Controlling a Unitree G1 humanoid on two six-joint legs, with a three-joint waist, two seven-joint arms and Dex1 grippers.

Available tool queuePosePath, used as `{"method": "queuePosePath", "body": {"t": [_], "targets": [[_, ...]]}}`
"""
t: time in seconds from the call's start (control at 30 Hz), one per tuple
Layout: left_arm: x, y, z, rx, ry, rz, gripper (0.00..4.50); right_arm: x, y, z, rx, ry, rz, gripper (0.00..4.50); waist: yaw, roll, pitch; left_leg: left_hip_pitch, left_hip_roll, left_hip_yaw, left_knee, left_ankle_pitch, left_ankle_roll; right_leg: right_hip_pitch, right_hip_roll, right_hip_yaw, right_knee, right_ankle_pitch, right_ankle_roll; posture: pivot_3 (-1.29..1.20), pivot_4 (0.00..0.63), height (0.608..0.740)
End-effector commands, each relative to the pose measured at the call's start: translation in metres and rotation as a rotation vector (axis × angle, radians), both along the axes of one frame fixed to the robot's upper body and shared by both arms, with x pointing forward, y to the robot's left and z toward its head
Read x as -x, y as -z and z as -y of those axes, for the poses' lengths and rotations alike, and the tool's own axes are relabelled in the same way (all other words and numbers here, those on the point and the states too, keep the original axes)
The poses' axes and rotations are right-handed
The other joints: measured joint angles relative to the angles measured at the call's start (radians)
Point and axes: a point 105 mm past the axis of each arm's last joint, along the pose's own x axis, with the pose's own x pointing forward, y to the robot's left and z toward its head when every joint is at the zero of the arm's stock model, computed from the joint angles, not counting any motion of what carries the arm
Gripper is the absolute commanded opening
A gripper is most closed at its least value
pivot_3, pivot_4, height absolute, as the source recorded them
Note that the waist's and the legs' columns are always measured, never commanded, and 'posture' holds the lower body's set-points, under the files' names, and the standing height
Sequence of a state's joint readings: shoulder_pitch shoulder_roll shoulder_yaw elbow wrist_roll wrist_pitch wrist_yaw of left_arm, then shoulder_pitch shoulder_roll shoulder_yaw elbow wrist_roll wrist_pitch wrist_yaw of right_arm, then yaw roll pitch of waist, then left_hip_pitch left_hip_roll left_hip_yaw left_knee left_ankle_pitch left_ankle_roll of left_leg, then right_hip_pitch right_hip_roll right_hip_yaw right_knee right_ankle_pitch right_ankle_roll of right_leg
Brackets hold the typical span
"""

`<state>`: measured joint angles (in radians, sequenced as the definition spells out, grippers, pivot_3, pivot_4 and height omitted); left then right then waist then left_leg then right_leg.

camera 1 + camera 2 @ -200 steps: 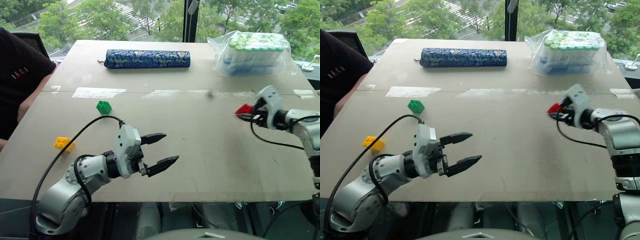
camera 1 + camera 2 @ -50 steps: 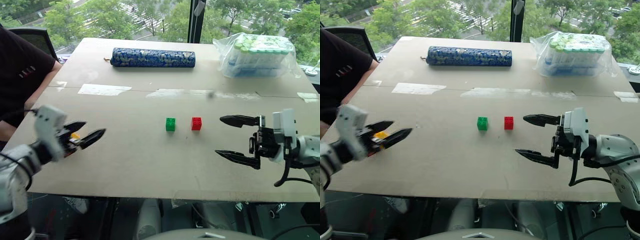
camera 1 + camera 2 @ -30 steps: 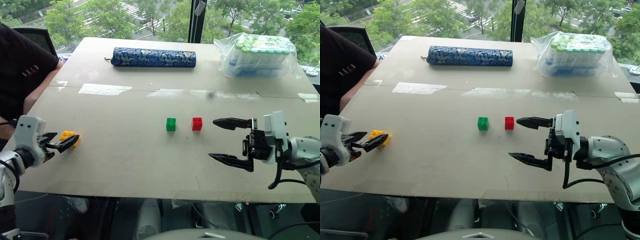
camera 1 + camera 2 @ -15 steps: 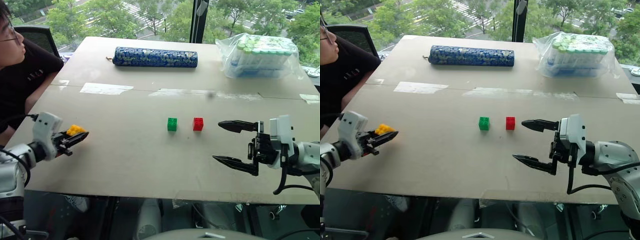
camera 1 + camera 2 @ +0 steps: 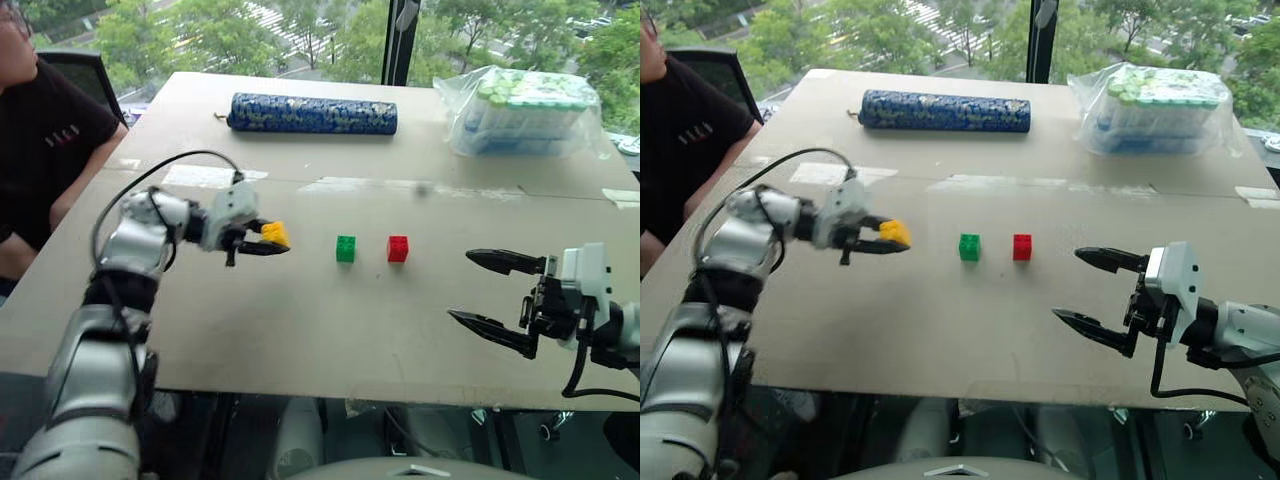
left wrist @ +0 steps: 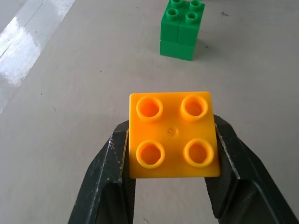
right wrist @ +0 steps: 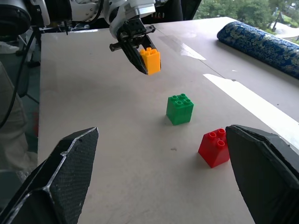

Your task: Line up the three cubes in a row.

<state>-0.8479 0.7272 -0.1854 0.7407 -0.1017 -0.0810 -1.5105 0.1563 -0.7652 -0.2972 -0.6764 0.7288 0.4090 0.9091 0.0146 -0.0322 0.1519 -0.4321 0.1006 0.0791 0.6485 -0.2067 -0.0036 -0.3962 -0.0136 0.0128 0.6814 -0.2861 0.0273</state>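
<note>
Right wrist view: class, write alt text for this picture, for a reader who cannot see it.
The left gripper holds the yellow cube in the air above the table, beyond the green cube and the red cube, which stand apart on it. The right gripper's own two black fingers spread wide in the foreground; a blue patterned roll lies farther off.

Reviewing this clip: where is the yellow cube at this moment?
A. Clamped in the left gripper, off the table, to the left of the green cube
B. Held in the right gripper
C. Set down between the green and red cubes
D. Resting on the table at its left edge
A: the left gripper is shut on the yellow cube, clear of the table and left of the green cube.
</note>
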Motion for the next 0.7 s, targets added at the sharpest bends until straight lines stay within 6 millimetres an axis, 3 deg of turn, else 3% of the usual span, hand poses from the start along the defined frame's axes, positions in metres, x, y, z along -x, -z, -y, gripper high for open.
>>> {"method": "queuePosePath", "body": {"t": [0.03,0.7], "targets": [[-0.004,0.003,0.001,-0.054,0.068,0.013,1.32,0.009,-0.011,-0.003,-0.004,0.018,0.066,4.5,-0.004,0.0,0.0,0.0,0.0,0.0,0.0,0.0,0.0,0.0,0.0,0.001,0.0,0.0,0.0,0.0,0.15,0.74],[-0.018,0.018,0.012,-0.121,0.087,0.036,1.32,0.023,-0.007,0.002,0.008,0.081,0.046,4.5,-0.001,0.0,0.0,0.0,-0.001,-0.005,0.0,0.0,0.0,0.001,0.001,0.0,0.0,0.0,0.0,0.0,0.15,0.74]]}}
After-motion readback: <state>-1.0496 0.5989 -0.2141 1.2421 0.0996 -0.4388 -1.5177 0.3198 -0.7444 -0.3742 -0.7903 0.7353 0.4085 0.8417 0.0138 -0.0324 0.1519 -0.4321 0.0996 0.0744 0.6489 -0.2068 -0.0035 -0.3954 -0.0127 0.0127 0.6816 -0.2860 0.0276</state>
